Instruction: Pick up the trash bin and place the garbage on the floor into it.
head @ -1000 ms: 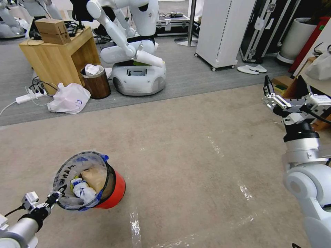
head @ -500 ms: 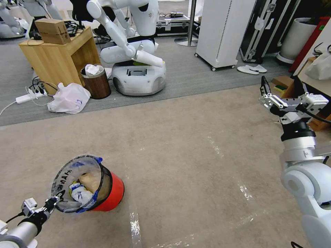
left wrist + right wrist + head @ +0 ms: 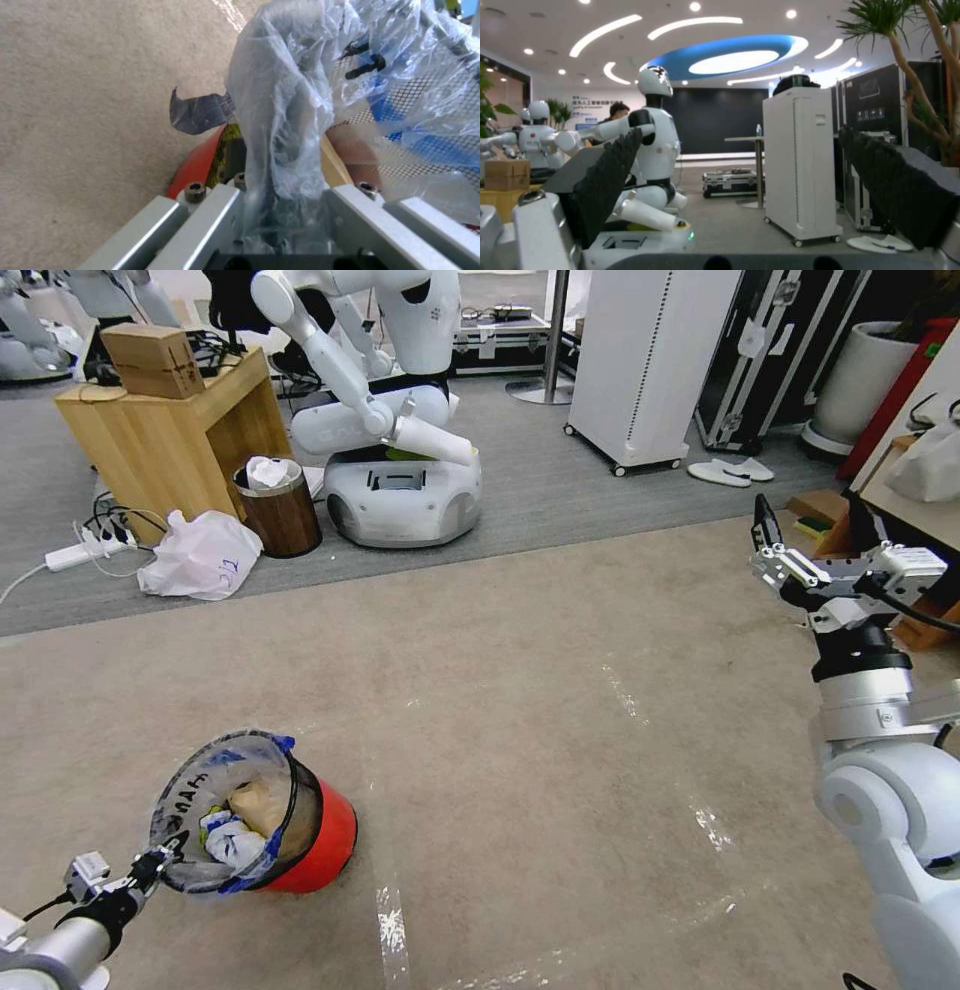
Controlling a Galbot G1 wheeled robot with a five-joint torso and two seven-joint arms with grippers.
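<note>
Trash bin (image 3: 300, 830) tilted on the floor (image 3: 560, 750), rim pinched in left gripper (image 3: 165, 852); right gripper (image 3: 810, 540) spread, aloft.

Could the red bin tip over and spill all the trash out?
It might. The left gripper pinches the trash bin only by its rim and thin bag liner, so the plastic could slip or tear. The bin leans over on the floor with its mouth toward the gripper, so the garbage inside could slide out. The right gripper is open, too far off to help.
</note>
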